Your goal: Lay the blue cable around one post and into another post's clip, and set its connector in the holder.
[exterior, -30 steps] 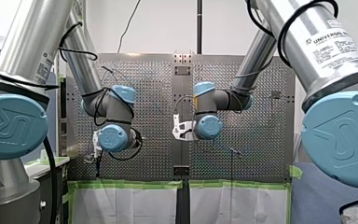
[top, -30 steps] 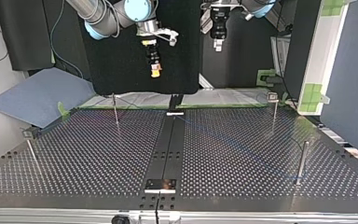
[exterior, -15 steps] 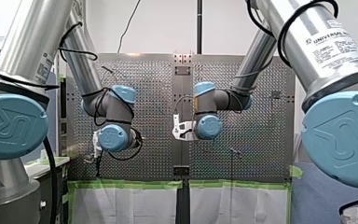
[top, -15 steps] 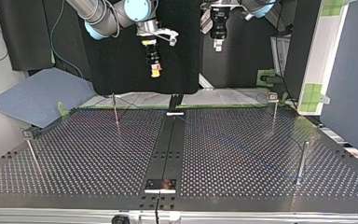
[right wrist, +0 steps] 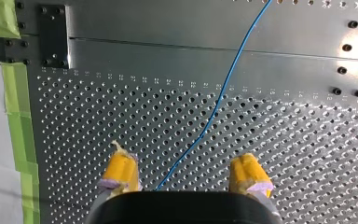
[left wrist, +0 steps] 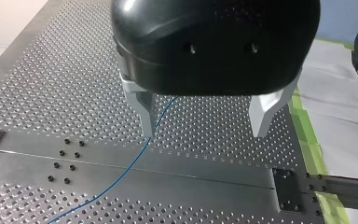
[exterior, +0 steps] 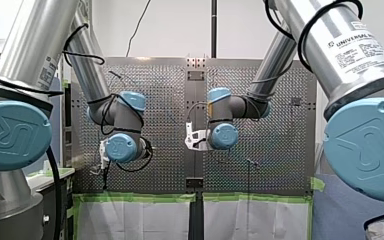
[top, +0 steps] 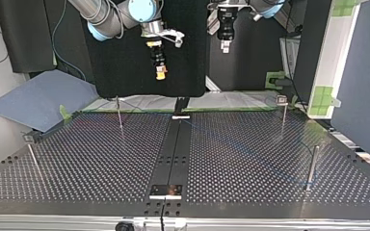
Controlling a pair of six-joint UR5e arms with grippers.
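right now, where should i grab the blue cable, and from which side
Probably take the blue cable on its straight run lying flat on the perforated table, from straight above: it passes between the yellow pads of the open right claw.

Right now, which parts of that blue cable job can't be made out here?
- Ends of the blue cable: cut off by both wrist views' edges, and it runs out of sight beneath my right gripper.
- The connector: shows in no view.
- The clip on the post: too small in the top view.
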